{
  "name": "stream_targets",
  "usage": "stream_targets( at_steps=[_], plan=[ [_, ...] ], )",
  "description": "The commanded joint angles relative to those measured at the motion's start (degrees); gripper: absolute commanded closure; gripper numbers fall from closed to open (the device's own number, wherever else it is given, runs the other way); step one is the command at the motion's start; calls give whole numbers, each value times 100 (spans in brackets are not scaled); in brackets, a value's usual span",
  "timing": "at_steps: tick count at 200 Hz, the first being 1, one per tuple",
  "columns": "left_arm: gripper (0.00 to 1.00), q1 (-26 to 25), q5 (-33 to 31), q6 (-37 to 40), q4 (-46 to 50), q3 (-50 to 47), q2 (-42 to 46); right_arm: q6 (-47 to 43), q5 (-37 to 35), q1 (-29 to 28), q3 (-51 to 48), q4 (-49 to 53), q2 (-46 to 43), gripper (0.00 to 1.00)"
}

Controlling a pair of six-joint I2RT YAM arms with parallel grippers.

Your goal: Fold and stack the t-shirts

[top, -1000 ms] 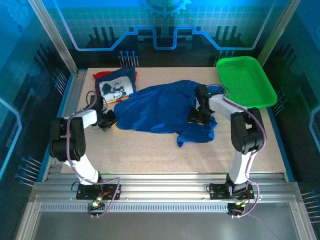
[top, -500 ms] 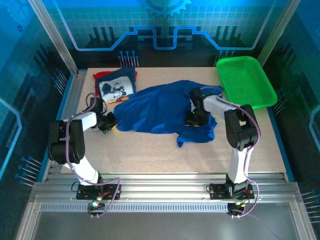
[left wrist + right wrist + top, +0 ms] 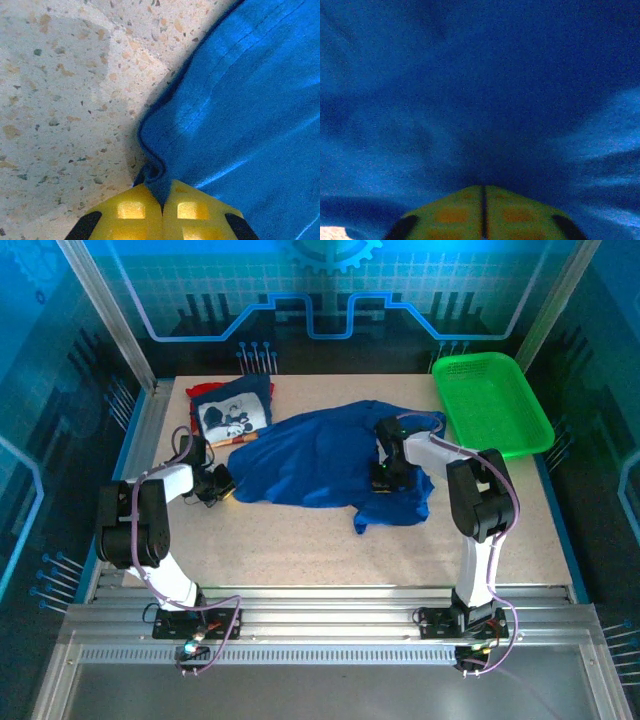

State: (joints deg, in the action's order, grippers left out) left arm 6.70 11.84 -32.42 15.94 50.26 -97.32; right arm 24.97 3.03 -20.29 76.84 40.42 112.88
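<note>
Left gripper pinches blue t-shirt edge; right gripper clamped on its right half.

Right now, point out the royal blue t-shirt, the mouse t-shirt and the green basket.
royal blue t-shirt (image 3: 310,460): top external view, middle of the spread cloth.
mouse t-shirt (image 3: 232,417): top external view, on its white mouse print.
green basket (image 3: 492,405): top external view, on its bare mesh floor.

The royal blue tee lay rumpled mid-counter, while the folded navy mouse tee rested on the red tee at far left.
</note>
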Motion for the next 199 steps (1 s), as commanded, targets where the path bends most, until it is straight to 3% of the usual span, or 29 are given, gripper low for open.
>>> stream_targets(
  at_steps=[1,77,98,107,169,199],
  plan=[
    [100,51,32,175,225,-148,73,-58,29,-61,-34,68,-229,98],
    [100,118,82,194,198,-113,40,-93,71,-38,-310,36,-683,100],
    [100,112,108,208,196,-113,34,-182,-19,-27,-310,49,-575,63],
    [100,120,112,216,206,-113,38,-203,-31,-27,-301,53,-508,58],
    [100,130,173,254,206,-104,52,-183,3,-42,-370,-61,-175,58],
    [100,130,182,280,213,-104,46,-170,16,-70,-502,-136,-170,64]
  ],
)
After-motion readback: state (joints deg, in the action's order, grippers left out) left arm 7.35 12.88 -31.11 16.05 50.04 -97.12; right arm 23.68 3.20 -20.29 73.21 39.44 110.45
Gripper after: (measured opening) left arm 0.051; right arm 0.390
